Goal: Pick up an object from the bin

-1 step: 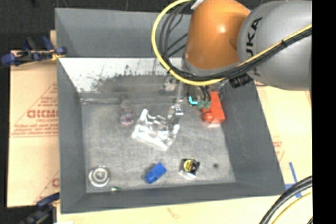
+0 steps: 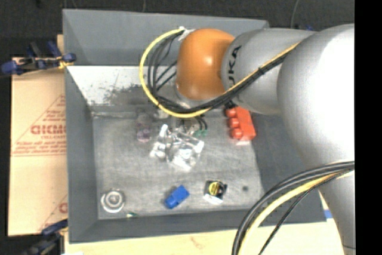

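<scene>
Several things lie loose in the bin (image 2: pixel 79 146), and none is lifted yet, as far as you can judge.
Your gripper (image 2: pixel 187 127) hangs under the orange wrist cover (image 2: pixel 200 65), low over the crinkly clear plastic piece (image 2: pixel 176 149) mid-bin; open or shut, you cannot tell. Nearby: knobbly orange brick (image 2: pixel 240 124), blue block (image 2: pixel 176 196), round clear cap (image 2: pixel 113 200).

Orange brick (image 2: pixel 240 123), blue block (image 2: pixel 176 196), yellow-and-black piece (image 2: pixel 215 190) and silver ring (image 2: pixel 112 200), well apart.
</scene>
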{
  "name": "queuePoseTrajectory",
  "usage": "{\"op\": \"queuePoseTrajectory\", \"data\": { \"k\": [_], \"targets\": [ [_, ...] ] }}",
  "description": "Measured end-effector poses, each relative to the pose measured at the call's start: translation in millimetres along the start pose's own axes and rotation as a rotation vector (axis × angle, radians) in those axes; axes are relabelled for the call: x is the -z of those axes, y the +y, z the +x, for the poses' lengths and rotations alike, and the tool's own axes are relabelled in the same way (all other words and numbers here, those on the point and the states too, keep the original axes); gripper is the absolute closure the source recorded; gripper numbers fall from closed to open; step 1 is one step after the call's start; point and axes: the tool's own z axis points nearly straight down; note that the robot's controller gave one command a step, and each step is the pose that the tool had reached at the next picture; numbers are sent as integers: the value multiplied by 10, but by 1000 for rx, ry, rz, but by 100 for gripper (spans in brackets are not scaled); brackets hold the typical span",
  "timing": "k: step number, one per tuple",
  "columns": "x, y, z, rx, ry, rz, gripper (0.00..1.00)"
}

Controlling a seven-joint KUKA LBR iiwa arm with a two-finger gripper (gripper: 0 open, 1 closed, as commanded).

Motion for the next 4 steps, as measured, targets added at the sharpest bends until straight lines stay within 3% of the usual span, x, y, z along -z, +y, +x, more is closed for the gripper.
{"op": "queuePoseTrajectory", "data": {
  "k": [1,2,3,4],
  "targets": [
    [-110,359,15,-258,-16,1,0],
    [-86,365,-1,-258,-21,-2,100],
    [1928,411,-109,-176,-18,2,100],
    [1875,412,-93,-175,-9,3,0]
  ]
}}
